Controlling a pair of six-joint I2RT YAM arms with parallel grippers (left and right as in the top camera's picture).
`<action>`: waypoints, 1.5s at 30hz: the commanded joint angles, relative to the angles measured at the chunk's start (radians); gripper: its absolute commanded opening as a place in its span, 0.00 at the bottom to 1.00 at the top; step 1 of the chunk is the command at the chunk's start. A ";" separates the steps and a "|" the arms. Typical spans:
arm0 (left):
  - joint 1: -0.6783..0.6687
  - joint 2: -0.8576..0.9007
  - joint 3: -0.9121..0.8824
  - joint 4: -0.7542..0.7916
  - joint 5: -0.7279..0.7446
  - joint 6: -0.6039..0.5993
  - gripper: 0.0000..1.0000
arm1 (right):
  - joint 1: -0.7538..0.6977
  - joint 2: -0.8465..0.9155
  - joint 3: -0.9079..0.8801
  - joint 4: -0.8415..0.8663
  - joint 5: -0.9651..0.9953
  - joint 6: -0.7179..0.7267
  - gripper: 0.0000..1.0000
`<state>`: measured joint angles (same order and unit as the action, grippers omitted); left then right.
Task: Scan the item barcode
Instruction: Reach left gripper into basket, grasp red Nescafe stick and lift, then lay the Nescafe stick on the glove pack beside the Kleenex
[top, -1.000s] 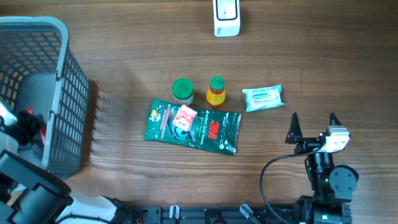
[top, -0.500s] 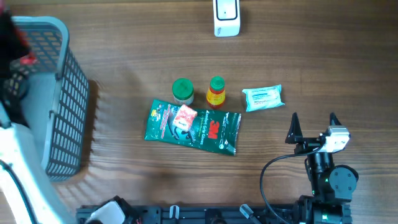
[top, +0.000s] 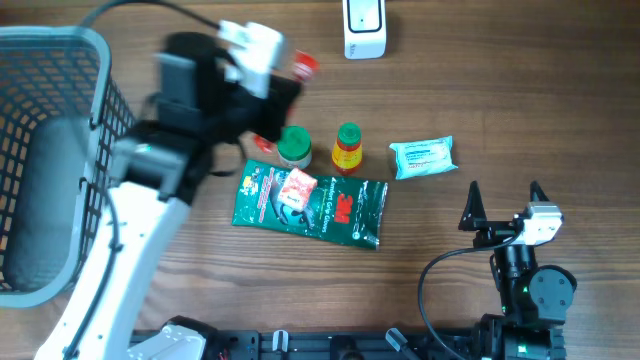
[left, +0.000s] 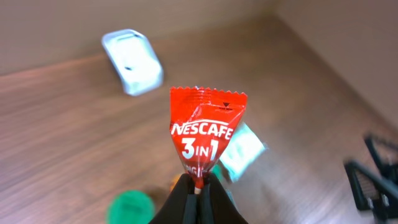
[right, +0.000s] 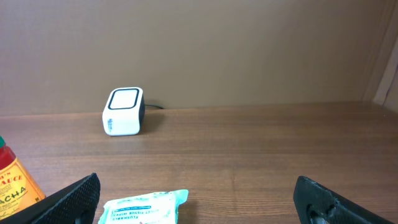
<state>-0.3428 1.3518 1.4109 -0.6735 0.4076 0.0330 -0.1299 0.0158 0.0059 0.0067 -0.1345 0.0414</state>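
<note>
My left gripper (left: 198, 186) is shut on the middle of a red Nescafe 3in1 sachet (left: 206, 135), which stands upright between the fingers. From above, the left gripper (top: 290, 75) hangs over the table left of the white barcode scanner (top: 364, 27), and the sachet (top: 304, 66) shows as two red ends, one on each side of the fingers. The scanner (left: 132, 61) lies blurred beyond the sachet in the left wrist view. My right gripper (top: 503, 200) rests open near the front right, with nothing between its fingers; the scanner (right: 123, 111) stands far ahead of it.
A grey basket (top: 95, 150) fills the left side. On the table lie a green 3M packet (top: 345, 210) with a small red-white pack (top: 297, 188) on it, a green-lidded jar (top: 293, 144), an orange sauce bottle (top: 347, 148) and a pale wipes pack (top: 423, 157).
The left arm has swung out of the basket and rightward across the table, carrying the red sachet toward the scanner. The right arm has not moved.
</note>
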 joint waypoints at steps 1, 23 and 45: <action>-0.161 0.061 -0.005 -0.016 -0.092 0.103 0.04 | -0.003 -0.002 0.000 0.003 -0.005 0.011 1.00; -0.460 0.632 -0.068 0.006 -0.222 0.056 0.17 | -0.003 -0.002 0.000 0.003 -0.005 0.011 1.00; -0.410 0.019 0.089 0.594 -0.712 0.382 1.00 | -0.003 -0.002 0.000 0.003 -0.005 0.011 1.00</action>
<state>-0.7582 1.4437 1.4906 -0.1913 -0.1989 0.2829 -0.1299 0.0158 0.0059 0.0067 -0.1345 0.0414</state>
